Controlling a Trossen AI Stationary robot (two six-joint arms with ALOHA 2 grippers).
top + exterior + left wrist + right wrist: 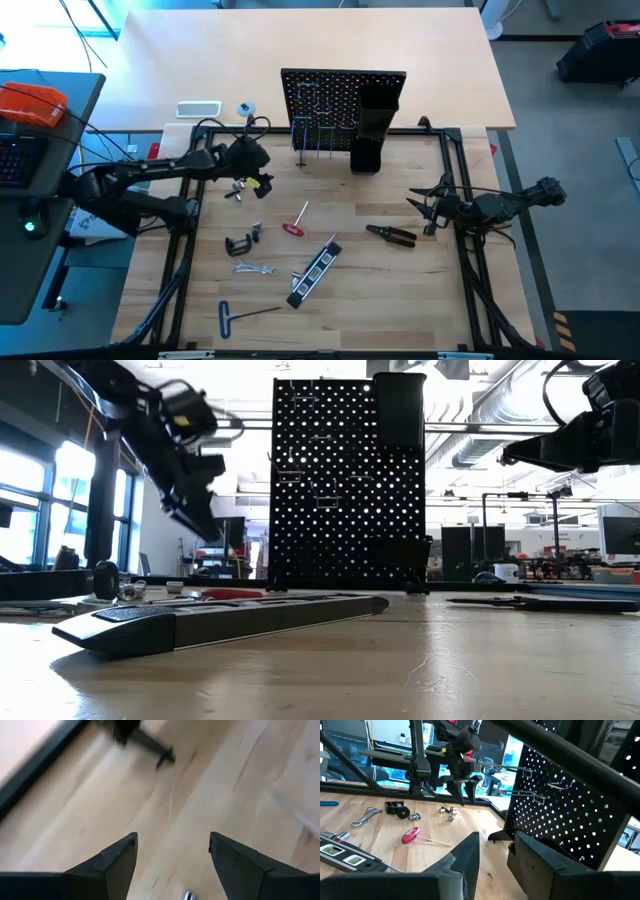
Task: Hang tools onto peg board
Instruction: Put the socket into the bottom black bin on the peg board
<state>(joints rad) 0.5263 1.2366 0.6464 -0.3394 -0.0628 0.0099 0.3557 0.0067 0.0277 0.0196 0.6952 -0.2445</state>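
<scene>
Little of the hanging is looking done: the upright black perforated peg board is standing at the far middle of the pale wooden table, and its thin metal hooks are carrying nothing that can be made out. The tall black box holder fixed to its right side is showing no contents from above. Lying loose on the table are the red-handled screwdriver, the black pliers, the black C-clamp, the silver wrench, the blue T-handle hex key and the long black-and-silver bar, so nearly everything is waiting to be hung. The left gripper is hovering left of the board above a small silver piece, fingers spread apart and empty. The right gripper is waiting near the pliers, fingers partly parted, gripping nothing.
</scene>
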